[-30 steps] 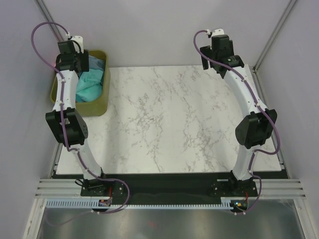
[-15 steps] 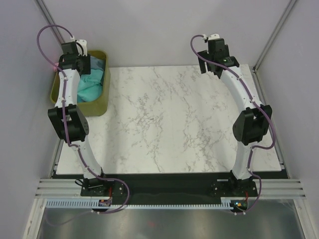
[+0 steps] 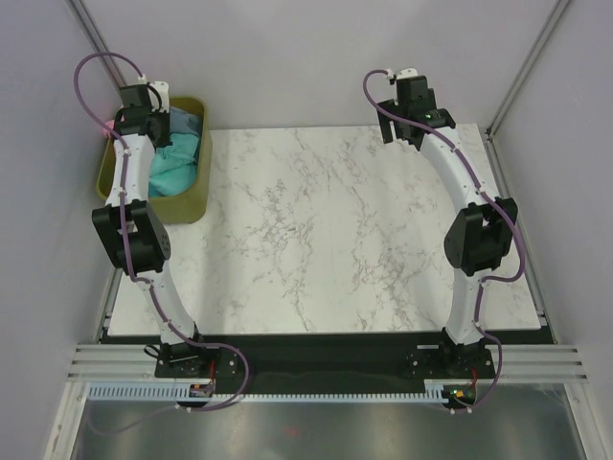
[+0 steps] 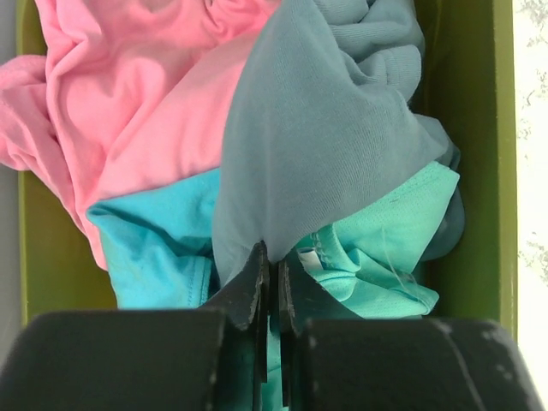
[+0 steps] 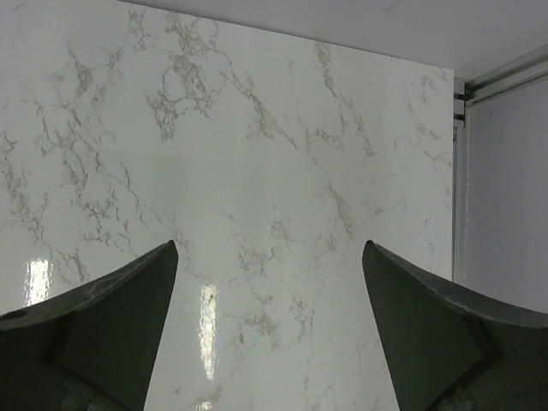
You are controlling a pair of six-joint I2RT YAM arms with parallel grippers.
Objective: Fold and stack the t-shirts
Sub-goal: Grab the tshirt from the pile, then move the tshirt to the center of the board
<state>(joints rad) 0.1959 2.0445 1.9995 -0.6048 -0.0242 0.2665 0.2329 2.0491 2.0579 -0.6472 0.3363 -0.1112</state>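
Several t-shirts lie crumpled in the olive-green bin (image 4: 476,128): a pink one (image 4: 128,94), a grey-blue one (image 4: 317,145) and a teal one (image 4: 377,235). In the left wrist view my left gripper (image 4: 271,259) is shut on a pinched fold of the grey-blue t-shirt, whose cloth rises taut from the jaws. From above, the left gripper (image 3: 144,107) sits over the far end of the bin (image 3: 188,207), where teal cloth (image 3: 172,168) shows. My right gripper (image 5: 270,257) stands wide open above the bare marble, holding nothing. It hangs at the table's far right (image 3: 414,113).
The marble tabletop (image 3: 316,220) spreads between the two arms. The bin stands at its far left corner against the grey wall. A metal frame post (image 5: 501,81) and wall bound the table's far right edge.
My left gripper's jaws have closed onto the grey-blue t-shirt in the bin. The right arm's wrist has drifted slightly left, its jaws still wide.
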